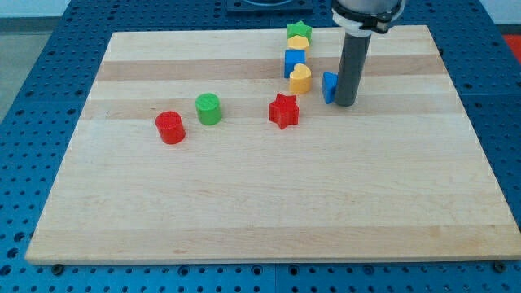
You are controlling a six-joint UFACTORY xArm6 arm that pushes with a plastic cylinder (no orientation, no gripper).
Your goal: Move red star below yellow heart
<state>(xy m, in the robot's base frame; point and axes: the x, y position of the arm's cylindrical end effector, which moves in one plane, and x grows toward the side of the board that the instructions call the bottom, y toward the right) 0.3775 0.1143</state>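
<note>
The red star lies on the wooden board, above the middle. The yellow heart sits just up and right of it, a small gap between them. My tip stands to the right of the heart and to the upper right of the red star, touching the right side of a blue block that is partly hidden behind the rod. The tip is apart from the red star.
Above the heart runs a column: a blue cube, a yellow block and a green star near the top edge. A green cylinder and a red cylinder lie to the left of the red star.
</note>
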